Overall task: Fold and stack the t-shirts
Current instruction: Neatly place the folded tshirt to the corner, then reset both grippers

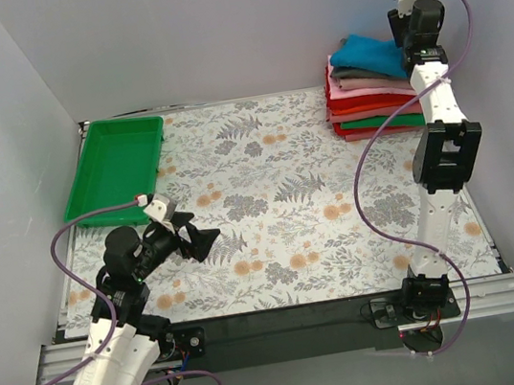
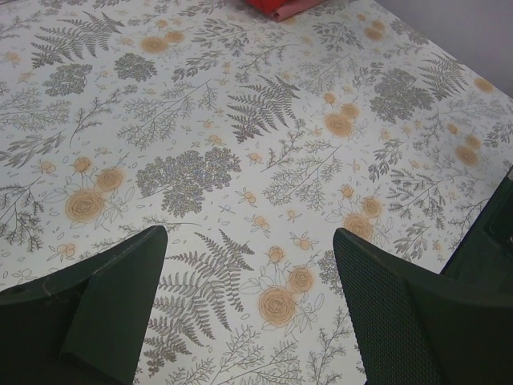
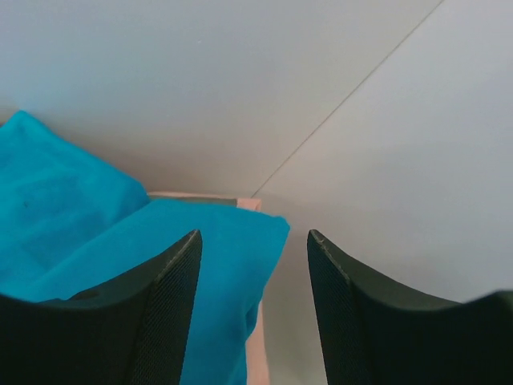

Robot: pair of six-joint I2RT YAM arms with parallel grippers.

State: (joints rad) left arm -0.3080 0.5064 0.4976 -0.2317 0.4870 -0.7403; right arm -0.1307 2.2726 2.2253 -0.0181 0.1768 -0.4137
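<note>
A stack of folded t-shirts [image 1: 371, 98] sits at the far right corner of the table, with green, red, pink and grey layers and a teal-blue t-shirt [image 1: 369, 53] on top. The teal shirt fills the lower left of the right wrist view [image 3: 120, 233]. My right gripper [image 3: 254, 241] is open and empty, raised just above the stack's right edge, beside the wall. My left gripper [image 2: 248, 241] is open and empty, well above the floral tablecloth at the near left [image 1: 201, 238]. A red and pink edge of the stack [image 2: 276, 6] shows far off in the left wrist view.
A green plastic tray [image 1: 116, 167] lies at the far left of the table. Grey walls enclose the left, back and right sides. The floral tablecloth [image 1: 277, 199] covers the tabletop. Purple cables loop off both arms.
</note>
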